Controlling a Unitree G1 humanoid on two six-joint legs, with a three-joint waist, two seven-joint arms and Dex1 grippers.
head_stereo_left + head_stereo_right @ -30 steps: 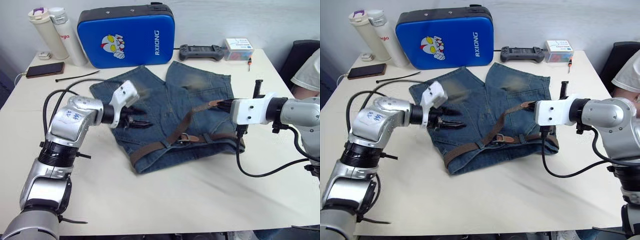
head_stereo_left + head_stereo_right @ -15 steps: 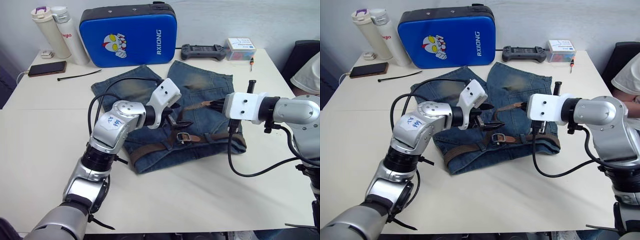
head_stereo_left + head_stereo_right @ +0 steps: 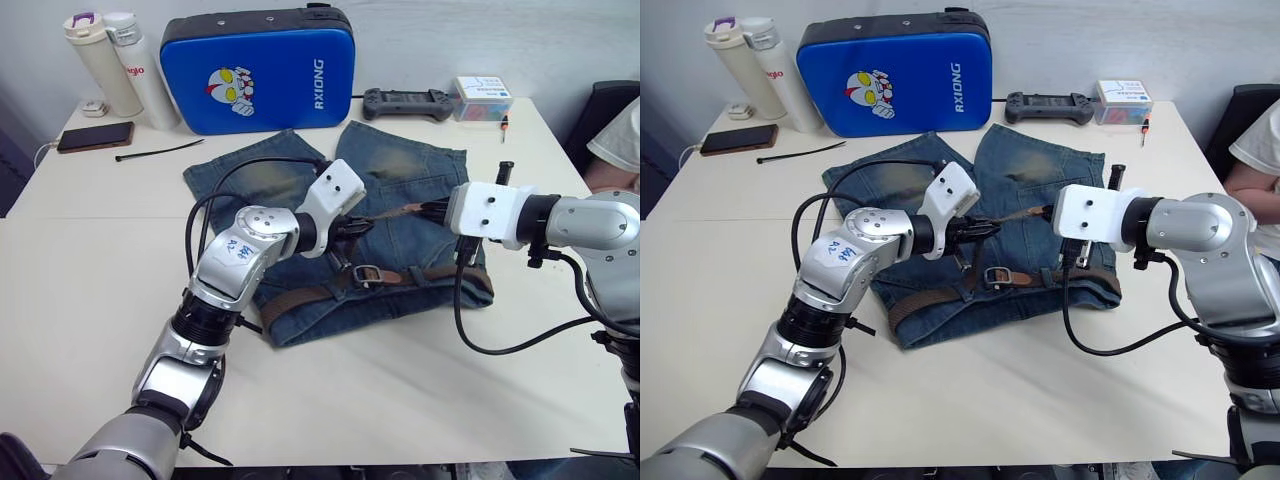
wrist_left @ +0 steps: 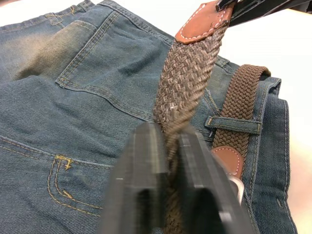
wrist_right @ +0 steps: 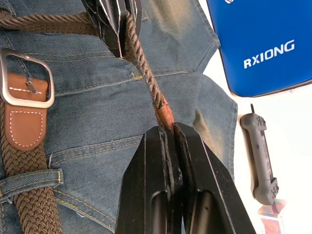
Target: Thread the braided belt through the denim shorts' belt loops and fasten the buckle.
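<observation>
Stretching above the denim shorts (image 3: 400, 215), the braided belt (image 3: 385, 212) hangs taut between both arms in the eye views. In the left wrist view, the left gripper (image 4: 168, 146) is clenched on the braid mid-strap. In the right wrist view, the right gripper (image 5: 168, 134) pinches the tan tip, the buckle (image 5: 27, 78) lying at the waistband. Uneven pulling could slip the tip free.

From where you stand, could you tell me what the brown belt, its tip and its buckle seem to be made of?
The dark-brown braided belt looks like woven fabric or elastic cord: its plaited strands show clearly. Its tan tip appears to be smooth leather or imitation leather, edged with pale stitching. The rectangular silver-grey buckle looks like brushed metal, with a dull sheen and a thin pin across it.
</observation>
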